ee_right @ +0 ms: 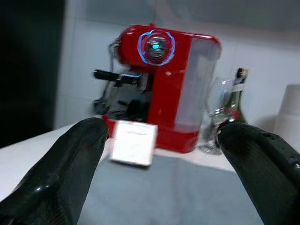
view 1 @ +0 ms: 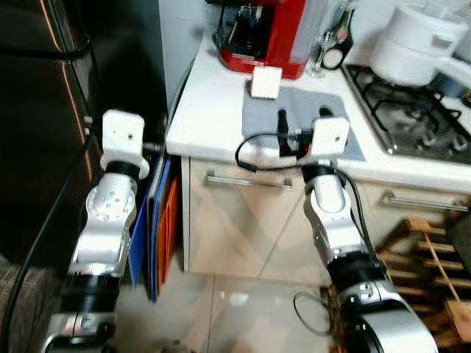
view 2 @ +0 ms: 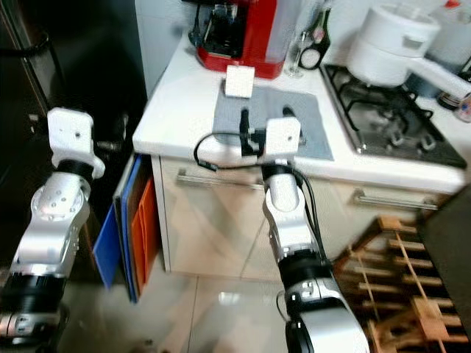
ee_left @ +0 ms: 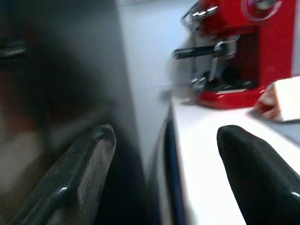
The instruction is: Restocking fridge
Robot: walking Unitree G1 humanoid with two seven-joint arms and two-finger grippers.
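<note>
Nothing is stocked yet: the carton (view 1: 266, 81) sits on the counter (view 1: 210, 118), fridge (view 1: 44, 132) at nine o'clock (closed, apparently). Right gripper (ee_right: 154, 154) faces the carton with fingers apart; left gripper (ee_left: 164, 178), also spread, points along the fridge's side.

Red coffee machine (view 1: 268, 33) beside stove (view 1: 412, 110)

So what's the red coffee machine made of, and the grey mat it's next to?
The red coffee machine looks like glossy plastic: it shines, and its side tank looks see-through. Its handle and spout parts look like metal. The grey mat looks like soft cloth or felt: flat, dull, no shine, though I can't be sure.
</note>
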